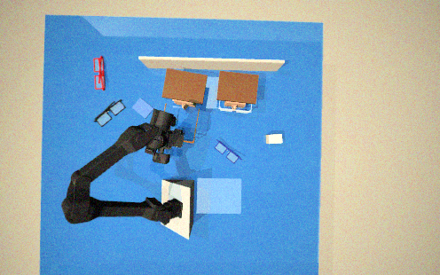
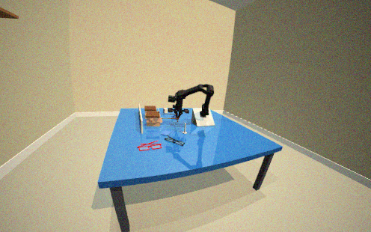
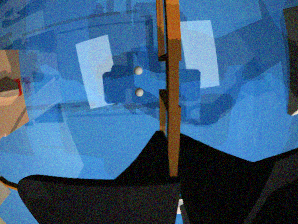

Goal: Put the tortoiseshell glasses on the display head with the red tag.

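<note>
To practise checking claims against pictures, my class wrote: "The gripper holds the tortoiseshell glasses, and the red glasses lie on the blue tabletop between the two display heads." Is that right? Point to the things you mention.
Not quite: the top view shows the red glasses [image 1: 102,75] [image 2: 155,147] beside the heads, not between.

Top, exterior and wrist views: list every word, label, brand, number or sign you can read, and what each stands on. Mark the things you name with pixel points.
No readable text in any view.
The white block [image 1: 274,138]: no lettering visible.
The gripper [image 1: 181,138] [image 2: 178,118] [image 3: 164,136]: no brand or number visible.
</note>
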{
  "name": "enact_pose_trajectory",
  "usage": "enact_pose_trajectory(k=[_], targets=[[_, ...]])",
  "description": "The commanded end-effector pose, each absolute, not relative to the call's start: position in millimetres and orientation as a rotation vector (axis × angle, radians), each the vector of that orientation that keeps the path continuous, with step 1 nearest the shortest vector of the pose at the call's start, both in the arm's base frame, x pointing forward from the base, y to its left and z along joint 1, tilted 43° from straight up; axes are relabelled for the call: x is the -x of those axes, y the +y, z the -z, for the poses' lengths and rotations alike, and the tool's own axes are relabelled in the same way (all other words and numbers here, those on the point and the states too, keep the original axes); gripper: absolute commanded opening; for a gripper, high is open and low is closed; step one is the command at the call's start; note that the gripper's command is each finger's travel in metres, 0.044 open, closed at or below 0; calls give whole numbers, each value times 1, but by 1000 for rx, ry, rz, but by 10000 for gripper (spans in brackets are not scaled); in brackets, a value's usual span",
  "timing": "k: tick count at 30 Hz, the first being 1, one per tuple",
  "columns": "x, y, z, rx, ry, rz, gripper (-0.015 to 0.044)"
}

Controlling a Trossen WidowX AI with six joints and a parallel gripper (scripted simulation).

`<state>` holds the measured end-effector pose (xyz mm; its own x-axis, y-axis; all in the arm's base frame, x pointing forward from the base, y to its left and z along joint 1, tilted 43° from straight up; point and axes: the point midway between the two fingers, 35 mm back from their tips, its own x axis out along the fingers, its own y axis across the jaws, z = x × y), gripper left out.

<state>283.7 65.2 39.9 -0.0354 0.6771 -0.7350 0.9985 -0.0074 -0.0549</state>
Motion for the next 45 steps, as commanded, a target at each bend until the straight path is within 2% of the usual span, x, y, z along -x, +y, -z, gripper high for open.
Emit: enact_pose_trajectory(k=[1, 45], targets=[[-291, 66, -41, -1741, 1762, 815, 0], [-346, 66, -37, -1742, 1760, 812, 0]])
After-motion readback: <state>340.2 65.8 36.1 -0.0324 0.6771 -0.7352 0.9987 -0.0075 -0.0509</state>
